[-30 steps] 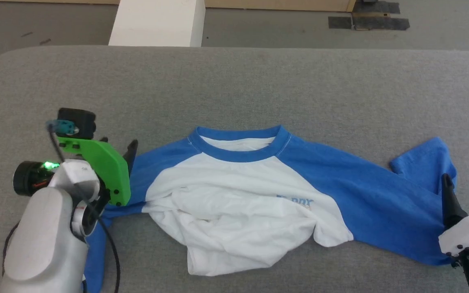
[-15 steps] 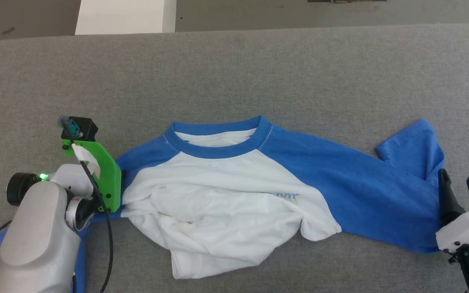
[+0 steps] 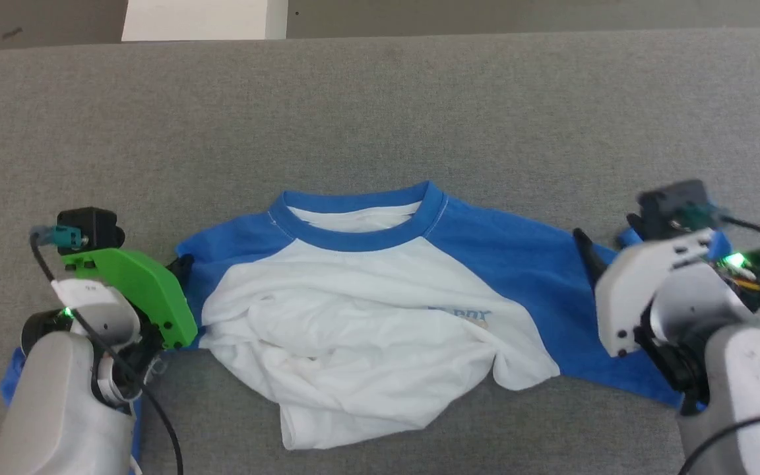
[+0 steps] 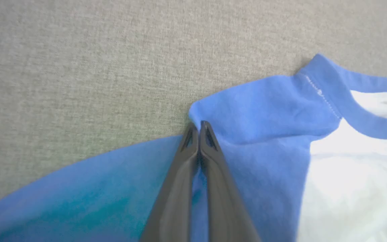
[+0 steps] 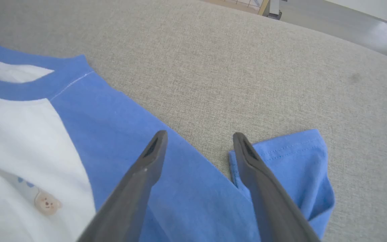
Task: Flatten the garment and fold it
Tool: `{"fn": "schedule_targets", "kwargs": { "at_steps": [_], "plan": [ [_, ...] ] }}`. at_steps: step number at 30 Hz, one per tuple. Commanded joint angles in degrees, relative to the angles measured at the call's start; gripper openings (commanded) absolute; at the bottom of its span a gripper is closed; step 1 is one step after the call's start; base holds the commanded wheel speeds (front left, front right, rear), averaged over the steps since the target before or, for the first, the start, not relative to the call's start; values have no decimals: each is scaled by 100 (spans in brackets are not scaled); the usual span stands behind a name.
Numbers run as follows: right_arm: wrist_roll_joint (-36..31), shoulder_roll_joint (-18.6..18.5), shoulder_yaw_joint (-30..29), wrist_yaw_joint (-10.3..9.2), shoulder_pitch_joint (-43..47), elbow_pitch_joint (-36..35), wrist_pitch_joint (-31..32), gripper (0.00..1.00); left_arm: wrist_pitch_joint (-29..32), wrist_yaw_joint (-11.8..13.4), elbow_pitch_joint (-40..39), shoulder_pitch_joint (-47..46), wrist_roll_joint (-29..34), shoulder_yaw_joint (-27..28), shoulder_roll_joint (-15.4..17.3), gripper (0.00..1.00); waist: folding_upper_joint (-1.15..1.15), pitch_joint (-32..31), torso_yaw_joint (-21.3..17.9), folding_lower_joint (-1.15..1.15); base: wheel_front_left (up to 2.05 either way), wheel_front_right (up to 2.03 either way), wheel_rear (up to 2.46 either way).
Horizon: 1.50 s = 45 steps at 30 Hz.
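The garment (image 3: 367,310) lies across the middle of the head view on a grey fabric-covered surface (image 3: 380,99), front side up, with its blue neckband (image 3: 357,224) toward the top of the frame. Its white body is far from flat. Deep creases run across the chest, and the lower part is bunched and folded in on itself toward the bottom centre. A pale blue print sits right of centre, and the right wrist view shows a small bear motif (image 5: 47,203) beside it. One blue sleeve runs off to the lower left under the robot's left arm. The other stretches to the right, where its cuff (image 5: 291,161) is doubled back on itself. The left gripper (image 4: 198,126) sits at the left shoulder of the shirt. Its two dark fingers are pressed together on a raised fold of blue cloth at the sleeve's upper edge. The right gripper (image 5: 200,137) is over the right sleeve with its fingers spread wide, one tip above the sleeve and the other above the folded cuff. They do not touch the cloth yet.
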Motion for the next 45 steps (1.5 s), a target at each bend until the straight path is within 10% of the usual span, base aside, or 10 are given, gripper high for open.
{"fn": "schedule_targets", "kwargs": {
  "at_steps": [1, 14, 16, 17, 33, 45],
  "plan": [
    [-55, -156, 175, -10, -217, 46, 343, 100, -74, 40, -135, 147, -35, 8, -78, 0, 0, 9, 56, 0, 0, 0, 0],
    [671, -1323, 1880, -10, -1140, 1132, 2156, 100, -206, 93, -996, 509, -20, -206, -281, 0, 0, 241, 446, 0, 0, 0, 0],
    [838, -1408, 2020, -10, -1213, 1146, 2165, 12, -234, 98, -1017, 525, -20, -209, -283, 0, 0, 249, 438, 0, 0, 0, 0],
    [899, -1430, 2035, -10, -1249, 1150, 2117, 0, -254, 99, -1022, 526, -25, -207, -289, 0, 0, 253, 432, 0, 0, 0, 0],
    [1849, -837, 897, -10, -3061, 942, 1055, 0, -846, -128, -1216, -1257, 151, 24, 177, 0, 0, 194, 155, 0, 0, 0, 0],
    [835, 2, -153, -10, -6347, 2169, 693, 0, -1091, -103, 17, -4632, 839, -82, 745, 0, 0, 795, 69, 0, 0, 0, 0]
  ]
}}
